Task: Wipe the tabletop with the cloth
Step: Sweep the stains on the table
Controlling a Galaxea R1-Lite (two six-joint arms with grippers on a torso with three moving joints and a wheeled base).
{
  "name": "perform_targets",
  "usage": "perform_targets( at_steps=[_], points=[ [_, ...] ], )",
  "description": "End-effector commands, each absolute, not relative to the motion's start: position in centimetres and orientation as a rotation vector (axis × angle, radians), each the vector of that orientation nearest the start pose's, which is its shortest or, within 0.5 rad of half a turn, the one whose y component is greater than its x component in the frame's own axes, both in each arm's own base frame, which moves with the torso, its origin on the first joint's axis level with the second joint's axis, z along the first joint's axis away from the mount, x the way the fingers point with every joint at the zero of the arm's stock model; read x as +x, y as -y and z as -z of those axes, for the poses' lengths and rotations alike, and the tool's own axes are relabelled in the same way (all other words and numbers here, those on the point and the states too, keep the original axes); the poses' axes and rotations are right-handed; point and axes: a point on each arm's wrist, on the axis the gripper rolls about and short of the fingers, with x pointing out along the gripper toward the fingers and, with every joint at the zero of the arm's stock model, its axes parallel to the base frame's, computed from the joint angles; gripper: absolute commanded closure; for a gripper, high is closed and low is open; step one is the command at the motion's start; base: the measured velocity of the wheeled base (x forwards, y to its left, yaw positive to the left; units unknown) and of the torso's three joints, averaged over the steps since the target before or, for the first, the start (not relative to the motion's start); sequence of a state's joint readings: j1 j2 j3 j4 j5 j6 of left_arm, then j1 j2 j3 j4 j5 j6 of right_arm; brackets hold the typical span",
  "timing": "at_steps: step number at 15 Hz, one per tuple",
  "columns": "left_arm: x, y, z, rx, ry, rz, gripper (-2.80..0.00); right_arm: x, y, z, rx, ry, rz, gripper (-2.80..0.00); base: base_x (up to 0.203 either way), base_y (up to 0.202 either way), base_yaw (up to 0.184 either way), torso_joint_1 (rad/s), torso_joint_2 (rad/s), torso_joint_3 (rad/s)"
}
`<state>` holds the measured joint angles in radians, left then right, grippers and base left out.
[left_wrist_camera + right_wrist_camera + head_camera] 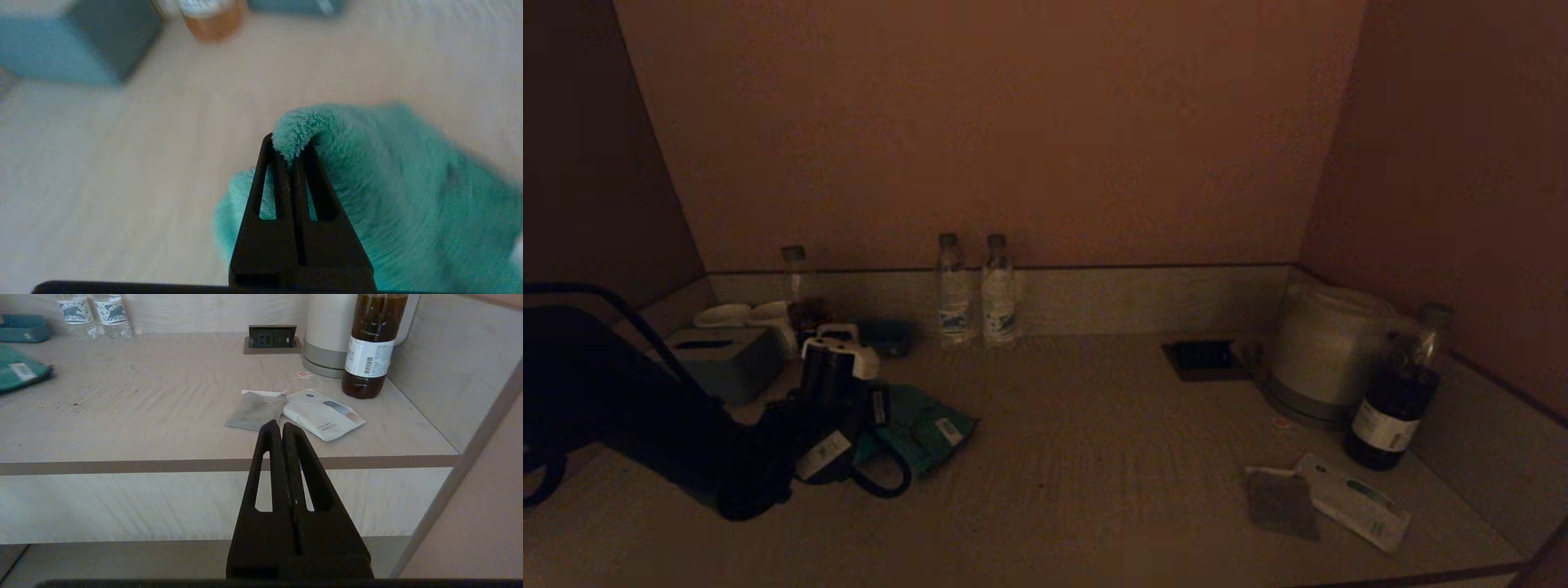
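Observation:
The teal cloth (pixel 923 429) lies on the left part of the pale wooden tabletop (pixel 1094 441). My left gripper (pixel 291 143) is shut on a fold of the cloth (pixel 388 196) and is moving it. In the head view the left arm (pixel 792 425) covers the cloth's near left part. My right gripper (pixel 282 426) is shut and empty, parked off the table in front of its right front edge. The cloth's corner with a white label also shows in the right wrist view (pixel 20 371). Dark crumbs (pixel 73 403) lie on the tabletop.
A grey tissue box (pixel 723 359), white cups (pixel 743 314) and a small brown bottle (pixel 800 298) stand back left. Two water bottles (pixel 976 290) stand at the back wall. A socket plate (pixel 1201 357), kettle (pixel 1327 351), dark bottle (pixel 1396 400) and paper packets (pixel 1327 498) sit right.

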<state>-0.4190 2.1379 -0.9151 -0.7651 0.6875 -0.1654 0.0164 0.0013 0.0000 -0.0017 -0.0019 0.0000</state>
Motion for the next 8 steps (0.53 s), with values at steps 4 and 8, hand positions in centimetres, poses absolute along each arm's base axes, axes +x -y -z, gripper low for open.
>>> perform_targets(
  at_steps=[4,8],
  points=[
    [41.4,13.2,-6.3,0.068,-0.301,-0.352,0.0,-2.3,0.0,-7.6,0.0,0.0,-0.015,0.0,0.0,0.0,0.0,0.0,0.0,0.0],
    [45.6,14.8,-3.6,0.113,-0.273,-0.334,0.0,-2.3,0.0,-7.6,0.0,0.0,-0.015,0.0,0.0,0.0,0.0,0.0,0.0,0.0]
  ],
)
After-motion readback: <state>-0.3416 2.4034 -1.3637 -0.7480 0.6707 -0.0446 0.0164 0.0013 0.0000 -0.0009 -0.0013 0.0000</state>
